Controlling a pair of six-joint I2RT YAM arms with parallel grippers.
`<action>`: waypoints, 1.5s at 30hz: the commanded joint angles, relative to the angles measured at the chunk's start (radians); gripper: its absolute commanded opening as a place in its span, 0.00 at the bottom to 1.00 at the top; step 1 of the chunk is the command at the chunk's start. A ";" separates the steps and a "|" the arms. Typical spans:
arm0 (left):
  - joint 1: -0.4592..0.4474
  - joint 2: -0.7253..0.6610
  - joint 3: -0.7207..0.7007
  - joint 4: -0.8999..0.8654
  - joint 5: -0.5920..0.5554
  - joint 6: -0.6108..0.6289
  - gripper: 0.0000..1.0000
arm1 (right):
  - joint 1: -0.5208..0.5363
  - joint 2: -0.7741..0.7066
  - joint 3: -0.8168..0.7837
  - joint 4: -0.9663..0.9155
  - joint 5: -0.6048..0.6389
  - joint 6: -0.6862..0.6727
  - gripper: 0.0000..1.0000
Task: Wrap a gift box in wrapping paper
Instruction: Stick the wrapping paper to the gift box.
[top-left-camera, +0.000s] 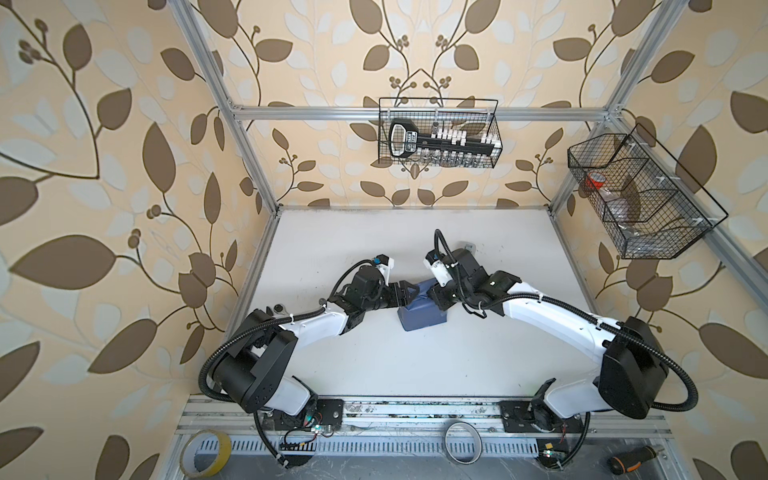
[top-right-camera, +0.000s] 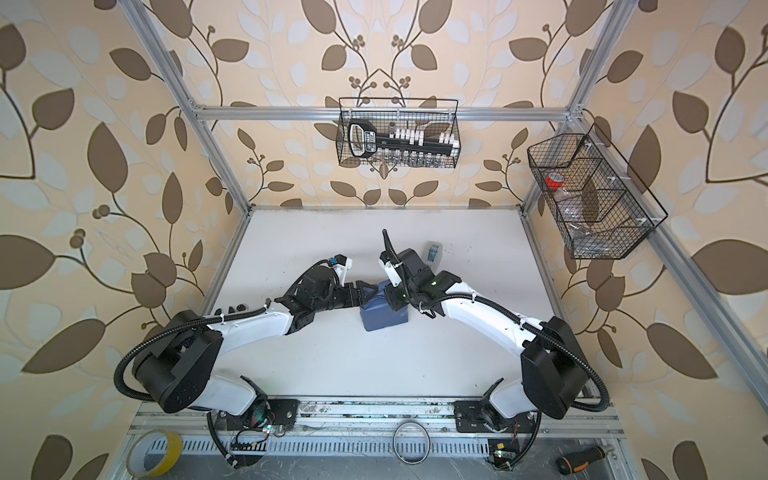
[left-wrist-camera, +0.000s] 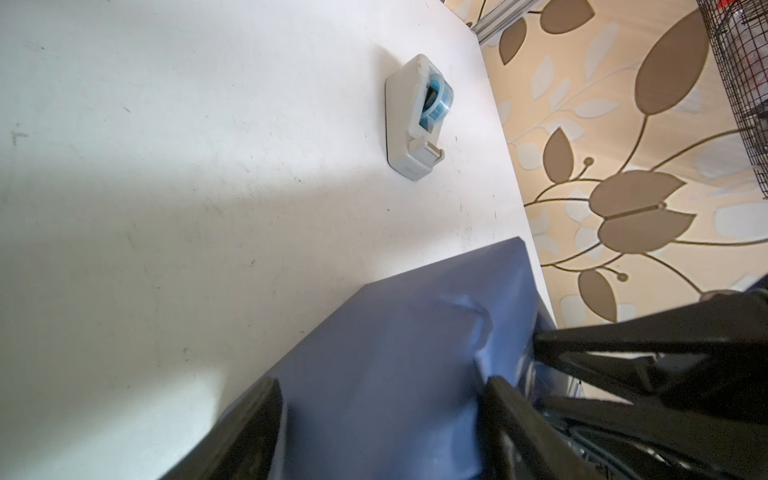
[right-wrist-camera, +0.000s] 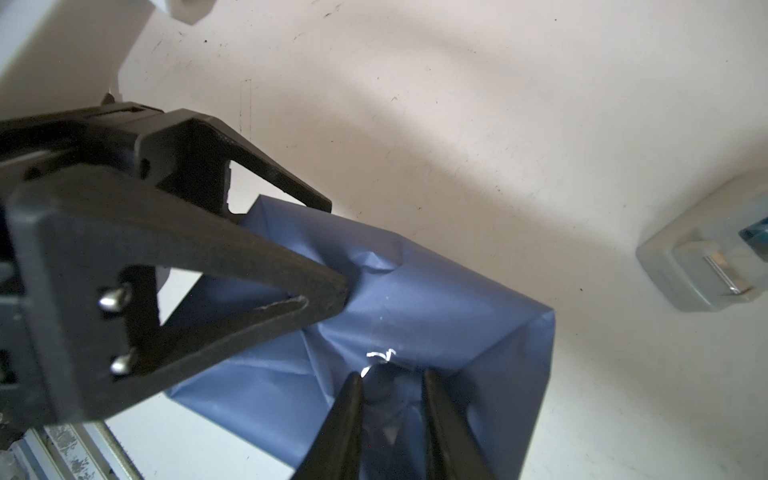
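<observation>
The wrapping paper (top-left-camera: 422, 313) (top-right-camera: 384, 316), slate blue side out, is folded round the gift box as a parcel at mid table; the box itself is hidden under it. My left gripper (top-left-camera: 409, 291) (left-wrist-camera: 382, 386) straddles the parcel's left end, jaws wide, one finger on each side. One of its fingertips (right-wrist-camera: 340, 286) dents the paper (right-wrist-camera: 436, 316). My right gripper (right-wrist-camera: 390, 376) (top-left-camera: 432, 295) is at the parcel's end fold, its jaws a little apart, with shadowed paper and a glint of clear tape at the tips.
A grey-white tape dispenser (left-wrist-camera: 415, 120) (top-right-camera: 433, 251) stands behind the right arm. Wire baskets hang on the back rail (top-left-camera: 438, 133) and the right rail (top-left-camera: 640, 195). A yellow tape roll (top-left-camera: 206, 453), a ring (top-left-camera: 462, 446) and a screwdriver (top-left-camera: 636, 461) lie in front of the arm bases.
</observation>
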 joint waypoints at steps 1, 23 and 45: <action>-0.007 0.045 -0.028 -0.174 -0.029 0.051 0.77 | -0.003 0.009 0.006 -0.125 0.058 -0.024 0.32; -0.008 0.053 -0.020 -0.177 -0.027 0.055 0.77 | -0.004 -0.084 0.053 -0.047 -0.046 0.017 0.31; -0.008 0.061 -0.015 -0.177 -0.028 0.055 0.77 | -0.001 -0.089 -0.080 -0.079 -0.101 0.057 0.03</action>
